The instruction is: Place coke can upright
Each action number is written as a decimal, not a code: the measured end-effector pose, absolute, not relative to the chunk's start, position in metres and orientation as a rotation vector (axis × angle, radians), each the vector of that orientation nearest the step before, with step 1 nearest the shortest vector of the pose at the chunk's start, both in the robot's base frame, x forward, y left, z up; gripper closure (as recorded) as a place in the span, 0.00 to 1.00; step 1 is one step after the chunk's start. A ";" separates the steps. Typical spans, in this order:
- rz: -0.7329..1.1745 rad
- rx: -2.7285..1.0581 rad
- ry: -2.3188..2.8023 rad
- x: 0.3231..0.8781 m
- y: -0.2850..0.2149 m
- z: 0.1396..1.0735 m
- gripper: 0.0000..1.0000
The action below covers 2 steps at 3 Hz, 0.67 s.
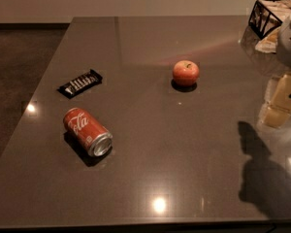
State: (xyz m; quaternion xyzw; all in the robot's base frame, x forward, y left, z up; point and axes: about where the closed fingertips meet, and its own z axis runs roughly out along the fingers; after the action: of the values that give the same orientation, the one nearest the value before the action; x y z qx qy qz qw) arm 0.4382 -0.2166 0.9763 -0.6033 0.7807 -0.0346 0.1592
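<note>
The red coke can [86,130] lies on its side on the dark table [184,154], at the front left, with one silver end facing front right. My gripper [281,102], cream-coloured below a grey arm part, is at the right edge of the view. It is above the table's right side, far from the can, and holds nothing that I can see.
A round red apple [185,73] sits mid-table, behind and to the right of the can. A black candy bar wrapper [80,83] lies just behind the can. A black wire basket [267,14] stands at the back right corner. The table's left edge drops to the floor.
</note>
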 end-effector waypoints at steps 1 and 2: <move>-0.099 -1.724 2.231 0.438 -0.217 0.976 0.00; -0.044 -1.730 2.243 0.445 -0.197 0.974 0.00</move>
State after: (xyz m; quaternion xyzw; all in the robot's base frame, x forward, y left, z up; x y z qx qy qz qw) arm 0.4446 -0.1969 0.9742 -0.6035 0.7823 -0.0155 0.1537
